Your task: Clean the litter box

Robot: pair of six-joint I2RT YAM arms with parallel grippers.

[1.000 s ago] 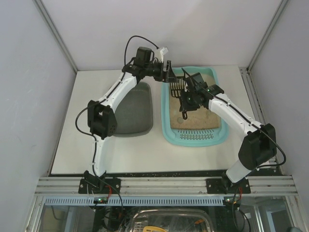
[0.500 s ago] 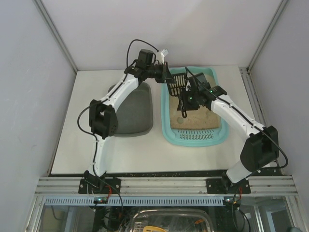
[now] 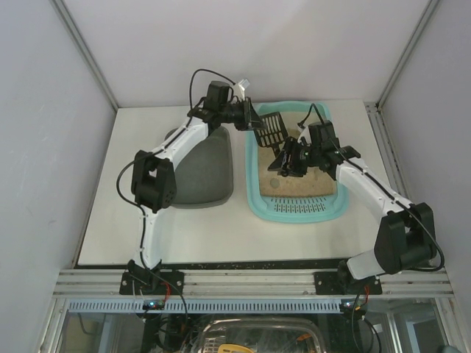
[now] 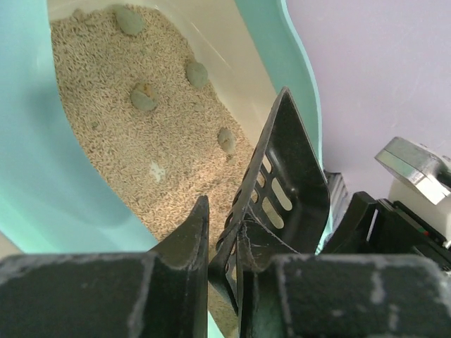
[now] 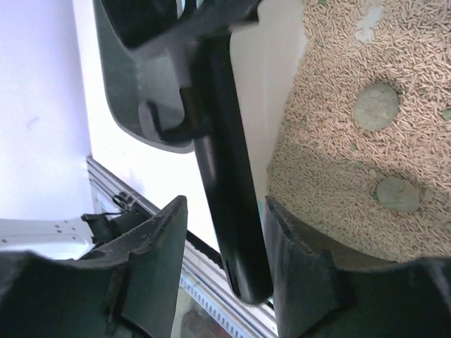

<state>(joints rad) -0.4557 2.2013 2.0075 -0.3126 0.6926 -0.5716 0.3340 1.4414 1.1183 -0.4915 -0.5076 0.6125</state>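
The litter box [image 3: 252,193] is a light-turquoise tray holding beige litter [image 4: 113,105] with several grey-green clumps [image 4: 144,97]. Over its far left corner hangs a black slotted scoop [image 3: 271,129]. My left gripper [image 3: 252,121] is shut on the side wall of the scoop's head [image 4: 292,190], as the left wrist view [image 4: 224,227] shows. My right gripper [image 3: 284,165] is over the litter with its jaws open. The scoop's black handle [image 5: 229,190] runs between them [image 5: 225,205], with a gap on its left side. More clumps [image 5: 375,105] lie in the litter beside it.
A dark grey rounded tray [image 3: 207,168] lies on the white table [image 3: 147,228] left of the litter box, under my left arm. The box's slotted end [image 3: 298,208] faces the near edge. Grey walls close the table on three sides.
My left gripper has shut on the scoop's head. My right gripper has opened around the handle. The scoop has swung a little towards the far left.
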